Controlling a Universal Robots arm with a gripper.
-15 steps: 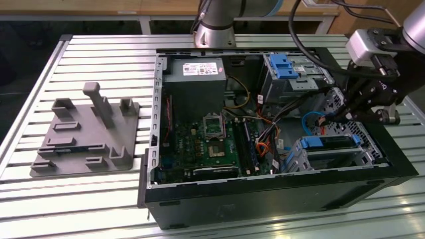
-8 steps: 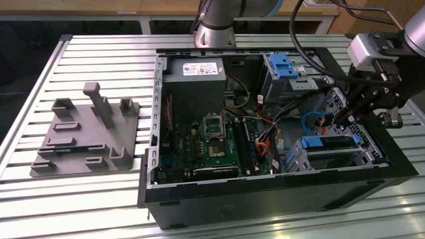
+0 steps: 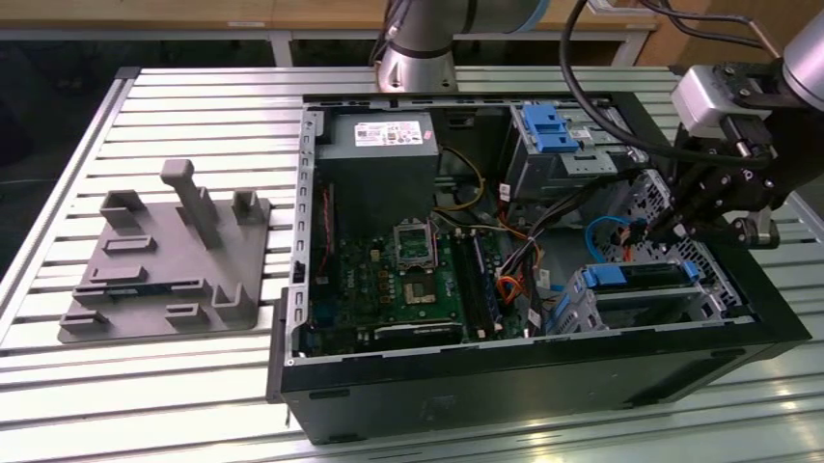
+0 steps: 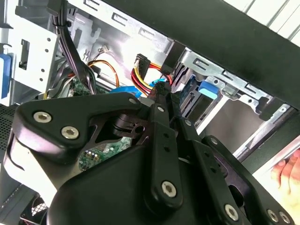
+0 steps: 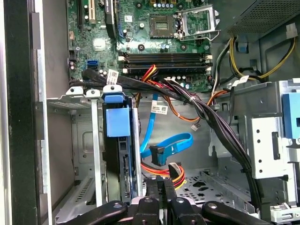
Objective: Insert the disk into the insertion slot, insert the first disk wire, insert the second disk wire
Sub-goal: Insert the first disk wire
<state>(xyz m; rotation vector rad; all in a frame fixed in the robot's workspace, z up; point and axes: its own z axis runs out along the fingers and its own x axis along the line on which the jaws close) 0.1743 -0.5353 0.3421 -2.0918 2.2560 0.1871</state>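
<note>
An open computer case (image 3: 515, 371) lies on its side on a slatted metal table (image 3: 193, 96), motherboard (image 3: 412, 280) facing up. A grey plastic fixture (image 3: 168, 260) rests on the table at the exterior view's left, well apart from the case.

The disk (image 3: 644, 276) already sits inside the insertion slot (image 3: 580, 304), at the near corner of the case on the exterior view's right. In the first wrist view the disk (image 5: 123, 164) stands on edge in the perforated cage (image 5: 89, 154), its blue carrier tab at the open end.

The gripper (image 3: 663, 230) reaches down into the case just beyond the cage. In both wrist views its jaws are narrow, drawn nearly together (image 5: 160, 183) (image 4: 161, 91). Their tips are right by the loose plug of a blue data cable (image 5: 157, 154) and a black power plug (image 5: 176, 171) with red and yellow wires. I cannot tell whether they pinch either plug. Neither plug is seated in the disk. A grey bay with a blue latch (image 3: 547, 130) stands at the far side.
</note>
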